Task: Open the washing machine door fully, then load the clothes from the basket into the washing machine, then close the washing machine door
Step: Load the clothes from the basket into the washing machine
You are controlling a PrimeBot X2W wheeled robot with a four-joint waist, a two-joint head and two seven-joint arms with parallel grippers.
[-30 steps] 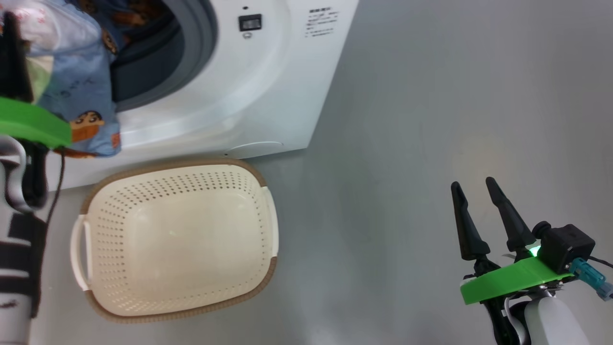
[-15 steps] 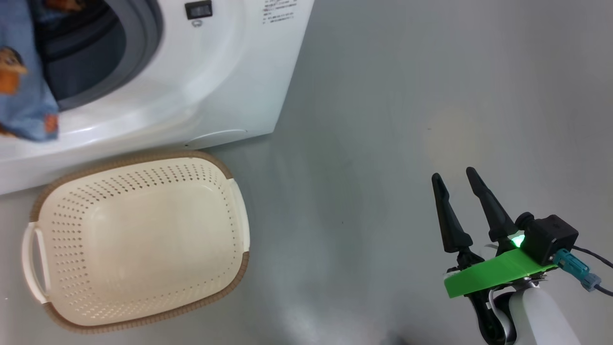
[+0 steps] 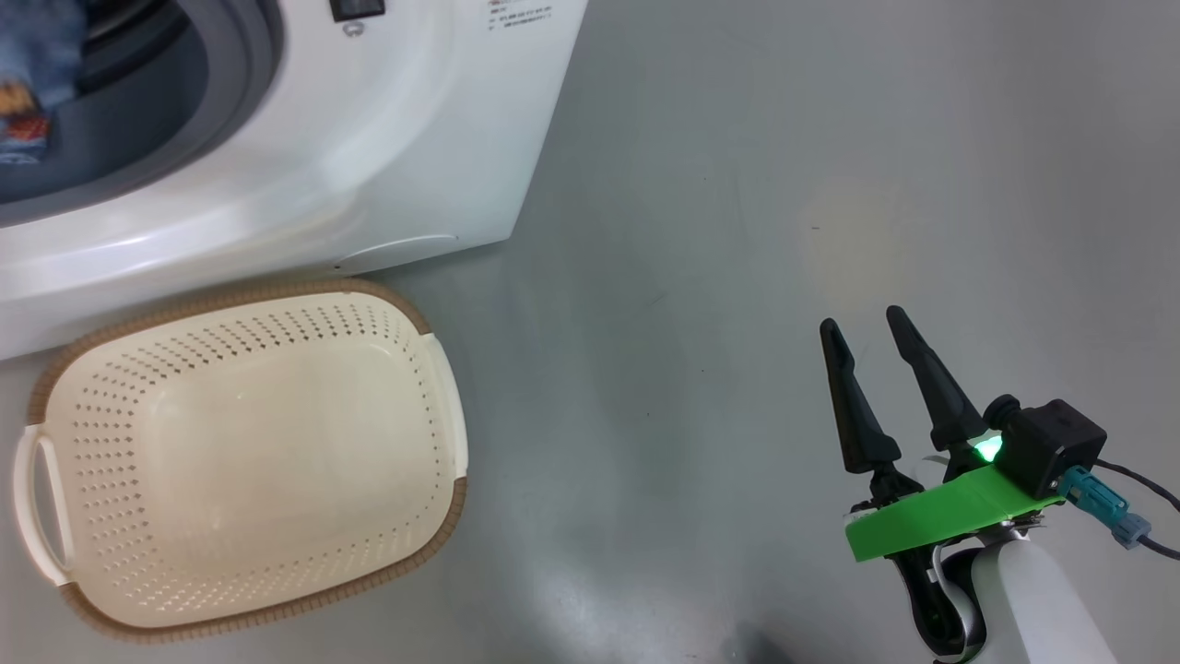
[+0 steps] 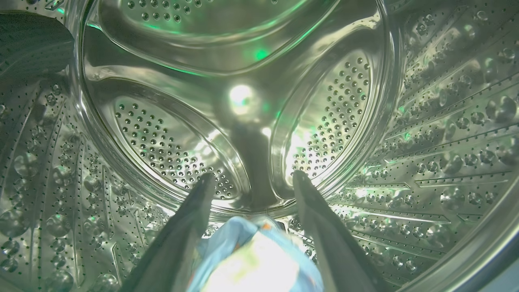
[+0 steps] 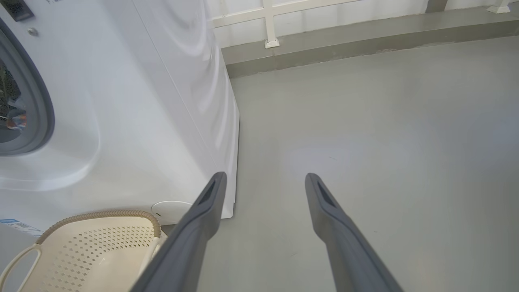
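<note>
Head view: the basket (image 3: pixel 230 300) stands on the floor (image 3: pixel 737 231) just beside the front of the washing machine (image 3: pixel 415 138), and it holds nothing. A bit of the clothes (image 3: pixel 28 92), light blue with an orange-brown print, shows inside the round opening at the top left. The right gripper (image 3: pixel 860 318) hangs over bare floor well apart from both, fingers spread and carrying nothing.

Left wrist view: the left gripper (image 4: pixel 253 175) reaches deep into the steel drum (image 4: pixel 162 142) with its fingers wide apart. A soft blue and cream bundle of the clothes (image 4: pixel 251 259) lies between the finger bases, loose rather than pinched (released, by the look of it).

Right wrist view: the right gripper (image 5: pixel 264 174) is slack and open above the floor (image 5: pixel 385 142), with the washing machine (image 5: pixel 162 101) and the basket (image 5: pixel 97 215) off to one side.

Loading looks nearly finished. What seems left is pulling the left arm out and closing the door.
</note>
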